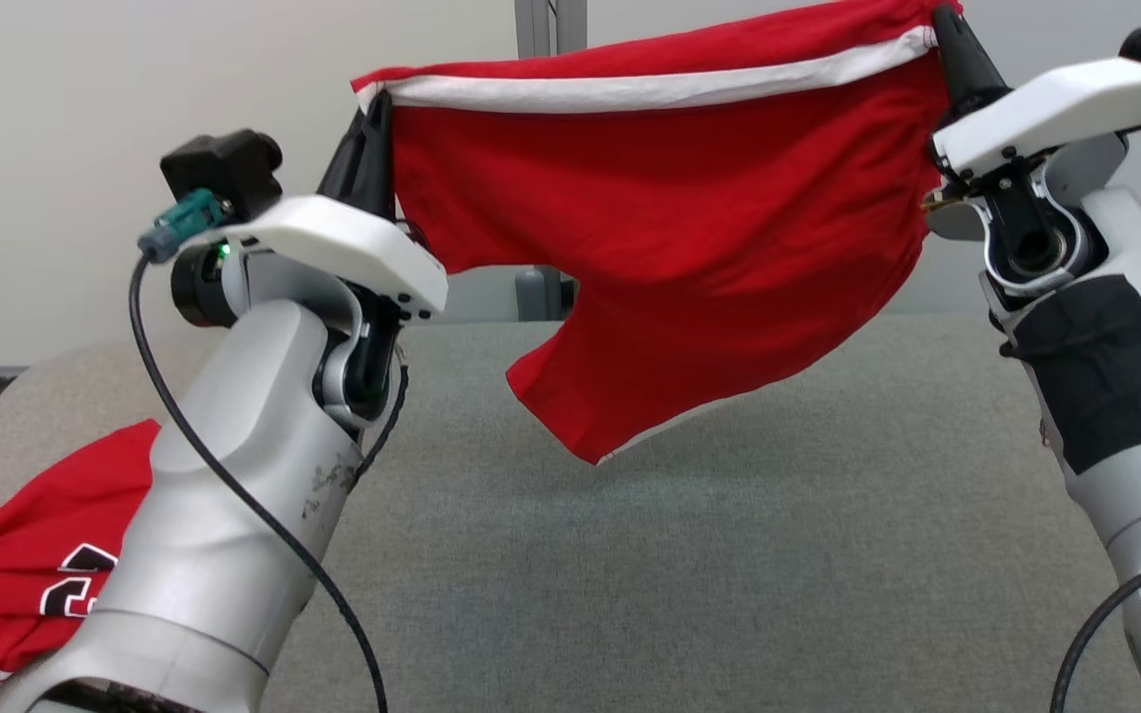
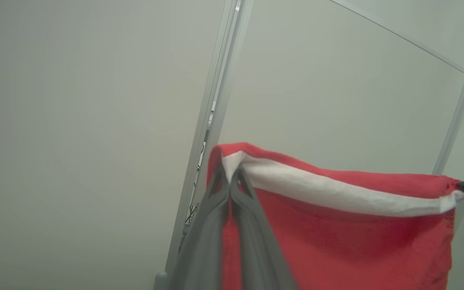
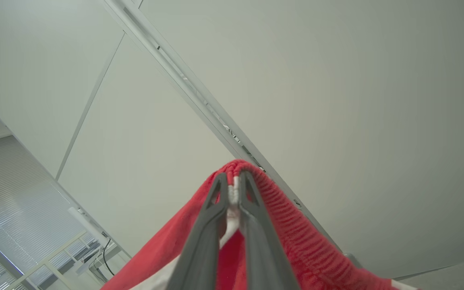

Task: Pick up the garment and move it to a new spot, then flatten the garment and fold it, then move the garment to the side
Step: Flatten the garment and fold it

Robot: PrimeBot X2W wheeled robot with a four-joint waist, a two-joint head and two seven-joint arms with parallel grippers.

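The garment [image 1: 689, 248] is a pair of red shorts with a white stripe below its top edge, hanging in the air above the grey table [image 1: 729, 555]. My left gripper [image 1: 375, 111] is shut on its top left corner, and my right gripper [image 1: 942, 25] is shut on its top right corner. The top edge stretches between them and the leg ends dangle well above the table. In the left wrist view my left gripper [image 2: 229, 177] pinches the white-striped garment [image 2: 336, 237]. In the right wrist view my right gripper [image 3: 233, 183] clamps the bunched red garment [image 3: 296, 249].
A second red garment with black and white lettering [image 1: 26, 574] lies at the table's near left, partly behind my left arm. A pale wall with a metal post [image 1: 551, 30] stands behind the table.
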